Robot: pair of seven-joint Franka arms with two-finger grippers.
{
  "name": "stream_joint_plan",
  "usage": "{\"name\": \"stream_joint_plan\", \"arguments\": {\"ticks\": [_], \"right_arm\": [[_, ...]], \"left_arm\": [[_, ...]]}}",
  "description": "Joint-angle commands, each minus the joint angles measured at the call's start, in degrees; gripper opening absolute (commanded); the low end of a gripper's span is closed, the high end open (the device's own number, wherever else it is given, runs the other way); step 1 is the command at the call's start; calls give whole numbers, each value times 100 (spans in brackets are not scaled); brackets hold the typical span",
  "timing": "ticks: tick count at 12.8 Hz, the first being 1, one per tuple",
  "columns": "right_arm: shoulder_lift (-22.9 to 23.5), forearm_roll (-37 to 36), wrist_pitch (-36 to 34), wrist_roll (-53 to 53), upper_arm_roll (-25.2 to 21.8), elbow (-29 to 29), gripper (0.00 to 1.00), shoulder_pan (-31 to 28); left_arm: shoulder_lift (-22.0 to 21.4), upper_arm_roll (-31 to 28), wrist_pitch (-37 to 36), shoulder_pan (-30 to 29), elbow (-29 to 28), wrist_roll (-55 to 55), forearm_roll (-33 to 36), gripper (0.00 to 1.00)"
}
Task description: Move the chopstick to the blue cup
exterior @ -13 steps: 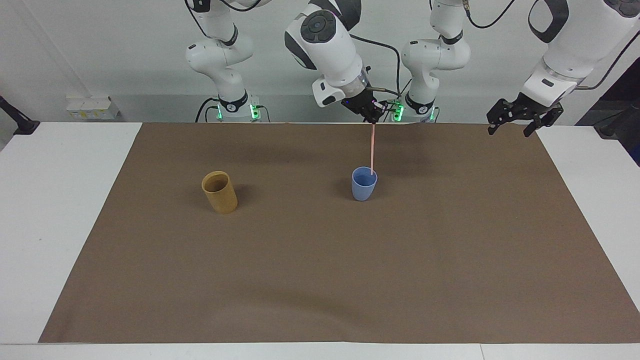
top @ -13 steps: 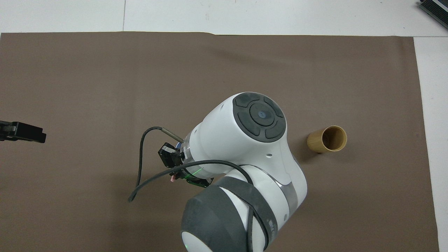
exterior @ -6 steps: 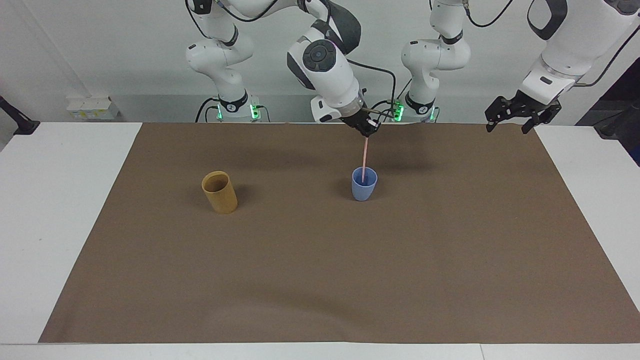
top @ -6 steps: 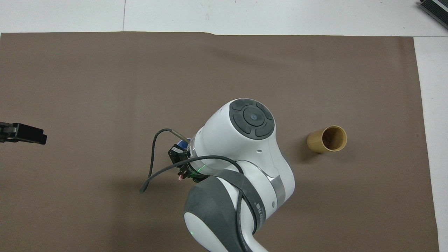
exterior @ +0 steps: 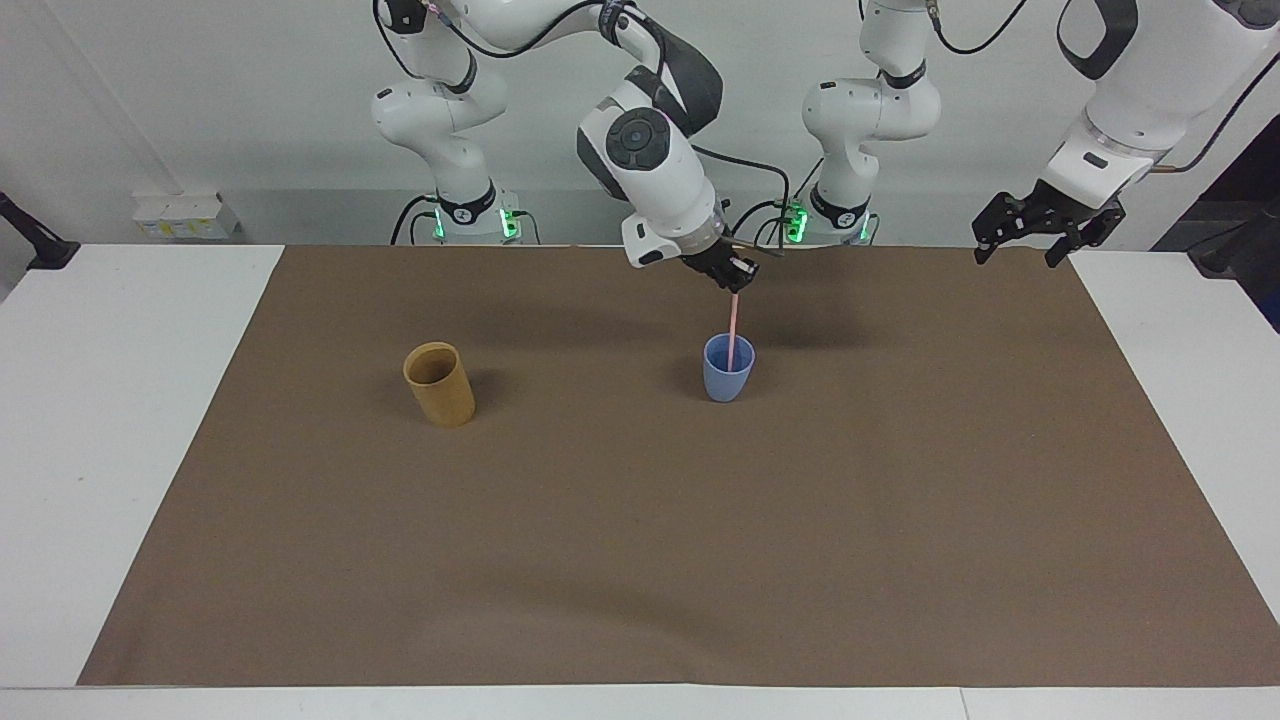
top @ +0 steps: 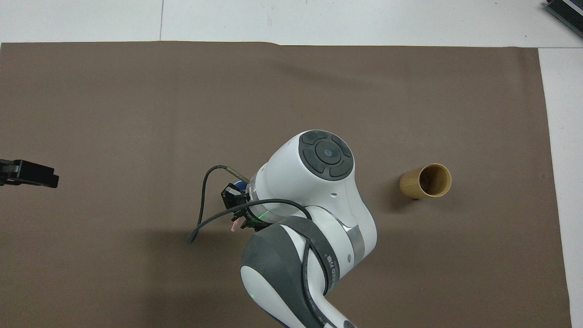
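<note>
My right gripper [exterior: 737, 283] is over the blue cup [exterior: 727, 376] and is opening to let go of the top of the pale pink chopstick [exterior: 733, 335]. The stick hangs nearly upright with its lower end inside the cup. In the overhead view the right arm covers most of the cup [top: 236, 187]; only a blue sliver and the stick's pink top end [top: 232, 226] show beside the gripper [top: 237, 217]. My left gripper [exterior: 1038, 228] waits, open and empty, in the air over the mat's corner at the left arm's end [top: 28, 173].
A tan-brown cylindrical cup [exterior: 440, 385] stands on the brown mat [exterior: 640, 560] beside the blue cup, toward the right arm's end; it also shows in the overhead view [top: 427, 181]. White table shows around the mat.
My right gripper has come down and the chopstick has gone from the cup's rim to deeper inside it. The left gripper has shifted only slightly.
</note>
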State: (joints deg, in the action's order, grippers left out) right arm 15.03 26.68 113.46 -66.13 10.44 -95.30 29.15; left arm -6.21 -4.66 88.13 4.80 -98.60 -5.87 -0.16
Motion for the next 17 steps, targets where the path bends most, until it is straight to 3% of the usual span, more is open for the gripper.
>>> {"name": "stream_joint_plan", "arguments": {"ticks": [1,3,6,9,11,14,17], "right_arm": [[-26,-188,63,109,29,107,78,-120],[-96,-627,71,162,11,160,99,-269],[-316,-900,53,766,2,257,100,-804],[-509,-1787,54,1338,2,266,100,-1550],[-763,-1991,-51,2144,2,266,100,-2113],[-1159,-2402,-709,3340,-7,266,100,-2721],[-1266,-2817,-1262,3826,-16,510,100,-3090]], "left_arm": [[-30,35,-68,-23,60,68,69,100],[-30,26,-68,-32,60,68,69,100],[-30,35,-68,-32,60,68,69,100],[-30,26,-68,-32,60,68,69,100],[-30,35,-68,-32,60,68,69,100],[-30,35,-68,-32,60,68,69,100],[-30,26,-68,-32,60,68,69,100]]}}
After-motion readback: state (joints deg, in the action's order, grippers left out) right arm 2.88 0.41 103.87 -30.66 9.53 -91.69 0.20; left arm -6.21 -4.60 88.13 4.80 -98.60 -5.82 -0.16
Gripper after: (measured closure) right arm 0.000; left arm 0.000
